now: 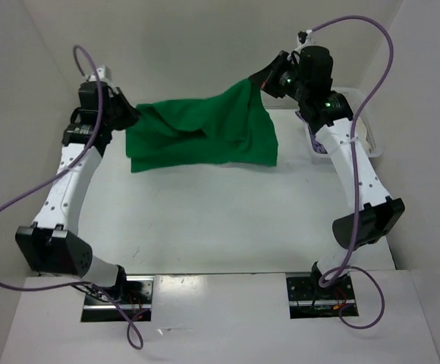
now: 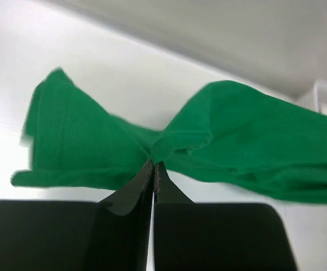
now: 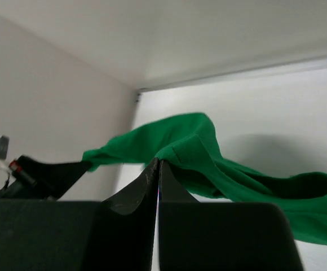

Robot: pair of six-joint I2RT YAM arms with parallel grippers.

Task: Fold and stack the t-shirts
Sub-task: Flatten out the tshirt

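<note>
While the left claw (image 1: pixel 131 115) and the right claw (image 1: pixel 259 80) each pinch 1 edge of the green t-shirt (image 1: pixel 205 133), hung over the far worktop (image 1: pixel 205 220) (right side higher), level both, pull the cloth taut, then lay it flat.

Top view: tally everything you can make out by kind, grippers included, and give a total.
Green t-shirt: 1
White basket: 1
Grippers: 2, the left gripper and the right gripper, each shut on the shirt
Total: 4
</note>
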